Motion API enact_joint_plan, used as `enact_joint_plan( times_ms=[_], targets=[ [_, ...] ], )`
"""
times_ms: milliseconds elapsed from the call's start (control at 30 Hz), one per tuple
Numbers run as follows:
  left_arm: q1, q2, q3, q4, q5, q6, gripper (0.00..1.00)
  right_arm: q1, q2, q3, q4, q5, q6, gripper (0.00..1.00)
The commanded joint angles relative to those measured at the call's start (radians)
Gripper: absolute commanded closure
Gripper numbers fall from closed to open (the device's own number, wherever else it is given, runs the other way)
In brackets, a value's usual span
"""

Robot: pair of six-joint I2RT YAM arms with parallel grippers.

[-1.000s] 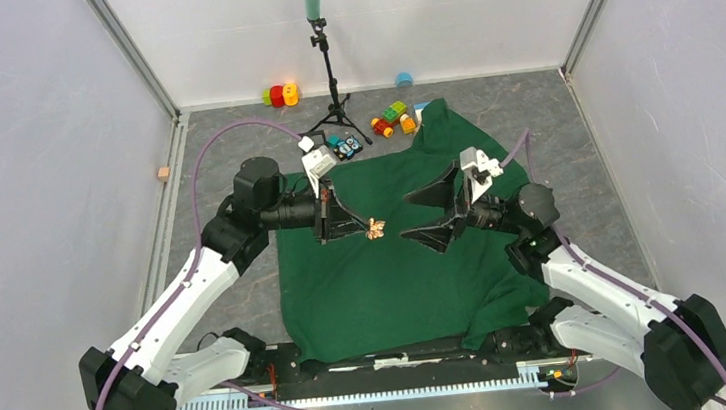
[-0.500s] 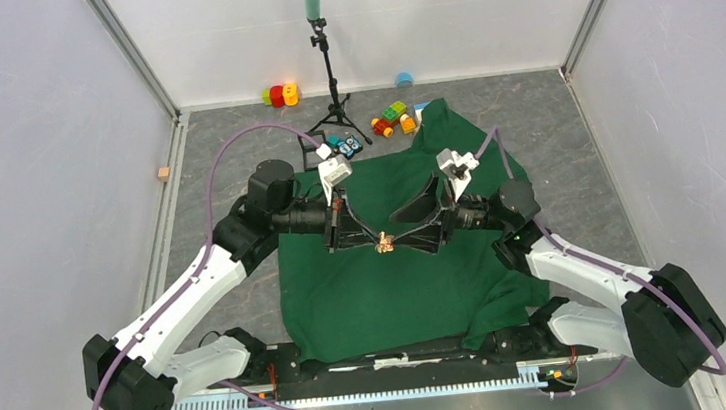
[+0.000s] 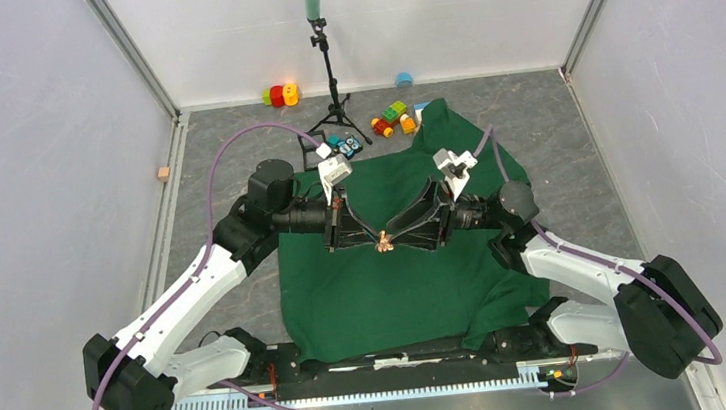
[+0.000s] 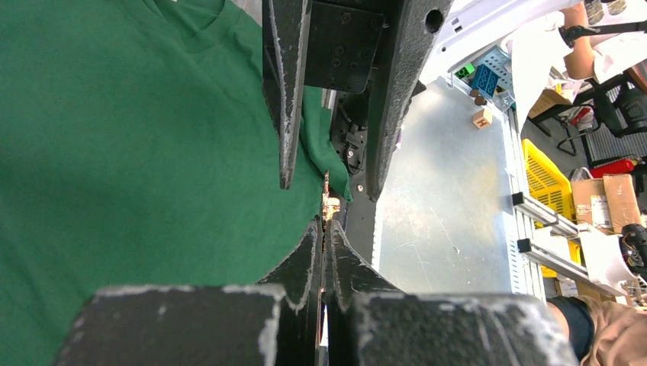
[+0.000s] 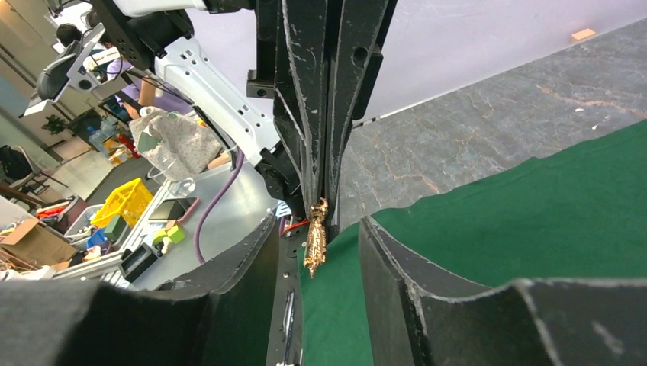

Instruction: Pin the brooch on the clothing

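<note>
**Brooch between two grippers: a slip is the danger**

The left gripper point(image 4: 324, 226) is clamped on the brooch point(image 5: 314, 242), a small golden piece that hangs from its tips above the middle of the green clothing point(image 3: 388, 298). The right gripper point(image 5: 317, 223) has its fingers apart, one on each side of the brooch, and does not touch it. If they close off-centre, they may twist the brooch out of the left grip, and it would drop on the fabric unpinned. One second earlier the arms were slightly further apart and the right fingers wider; now the tips meet.
</note>
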Motion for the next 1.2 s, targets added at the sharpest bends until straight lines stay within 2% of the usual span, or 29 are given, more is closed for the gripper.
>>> enact_joint_plan(
  times_ms=[0, 300, 400, 600, 833, 900, 1033, 1167],
  targets=[
    [-0.005, 0.001, 0.004, 0.033, 0.03, -0.008, 0.98, 0.009, -0.001, 0.027, -0.065, -0.003, -0.06, 0.53],
    [-0.011, 0.007, 0.002, 0.034, 0.033, -0.008, 0.98, 0.022, 0.013, 0.058, -0.166, 0.012, -0.112, 0.59],
    [-0.016, 0.008, 0.001, 0.035, 0.033, -0.008, 0.98, 0.022, 0.025, 0.072, -0.194, 0.018, -0.119, 0.65],
    [-0.022, 0.006, 0.0, 0.035, 0.036, -0.007, 0.98, 0.023, 0.048, 0.084, -0.255, 0.04, -0.143, 0.84],
    [-0.028, 0.009, -0.004, 0.035, 0.037, -0.005, 0.98, 0.023, 0.06, 0.093, -0.273, 0.04, -0.155, 0.88],
    [-0.028, 0.008, -0.004, 0.035, 0.028, -0.007, 0.98, 0.023, 0.054, 0.095, -0.275, 0.03, -0.162, 0.83],
    [-0.029, 0.004, 0.005, 0.008, -0.058, 0.001, 0.98, 0.023, 0.025, 0.097, -0.274, -0.007, -0.183, 0.53],
    [-0.028, 0.0, 0.012, -0.021, -0.16, 0.003, 0.98, 0.01, -0.037, 0.096, -0.309, -0.014, -0.224, 0.33]
  ],
)
